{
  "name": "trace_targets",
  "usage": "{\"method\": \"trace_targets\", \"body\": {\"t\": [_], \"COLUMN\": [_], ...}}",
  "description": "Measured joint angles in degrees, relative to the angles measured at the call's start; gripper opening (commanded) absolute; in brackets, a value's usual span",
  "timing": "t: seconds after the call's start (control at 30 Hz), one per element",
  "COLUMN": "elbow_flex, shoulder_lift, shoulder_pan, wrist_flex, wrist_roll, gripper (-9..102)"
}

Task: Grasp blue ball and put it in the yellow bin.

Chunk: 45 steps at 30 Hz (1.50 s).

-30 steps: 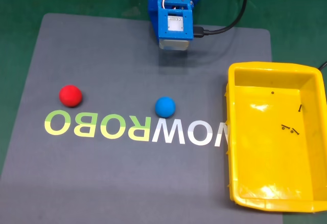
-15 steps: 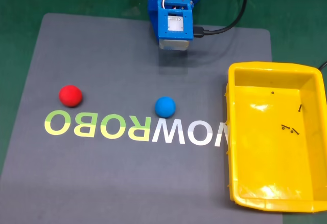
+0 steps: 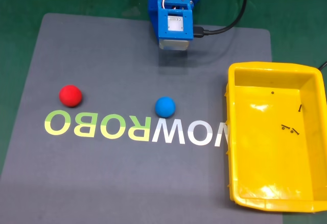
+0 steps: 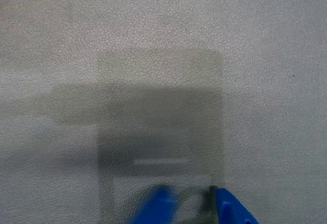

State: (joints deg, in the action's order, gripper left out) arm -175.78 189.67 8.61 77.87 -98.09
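The blue ball [image 3: 165, 107] rests on the grey mat, just above the printed letters near the middle in the fixed view. The yellow bin [image 3: 236, 132] stands at the right, with only small dark specks on its floor. My blue arm [image 3: 175, 24] is folded at the mat's far edge, well behind the ball and apart from it. In the wrist view my gripper [image 4: 188, 204] points down at bare mat. Its blue fingertips [image 4: 232, 211] sit apart at the bottom edge, open, with nothing between them.
A red ball [image 3: 70, 95] lies on the mat at the left, far from the blue one. A black cable [image 3: 230, 24] runs from the arm to the upper right. Green table surface surrounds the mat [image 3: 102, 55].
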Motion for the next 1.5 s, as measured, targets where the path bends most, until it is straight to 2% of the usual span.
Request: {"method": "trace_targets", "body": {"t": [0.13, 0.47, 0.73, 0.83, 1.17, 1.5], "elbow_flex": [0.0, 0.2, 4.2, 7.8, 18.8, 27.1], "shoulder_lift": [0.0, -1.0, -24.6, -32.7, -51.9, -65.9], "shoulder_pan": [0.2, -0.7, -0.7, -0.7, -0.7, -0.7], "wrist_flex": [-1.1, -14.9, -37.3, -43.0, -52.2, -56.9], "wrist_roll": [0.8, -1.2, -2.1, -2.1, -0.6, 0.6], "gripper": [32, 33, 33, 33, 33, 33]}}
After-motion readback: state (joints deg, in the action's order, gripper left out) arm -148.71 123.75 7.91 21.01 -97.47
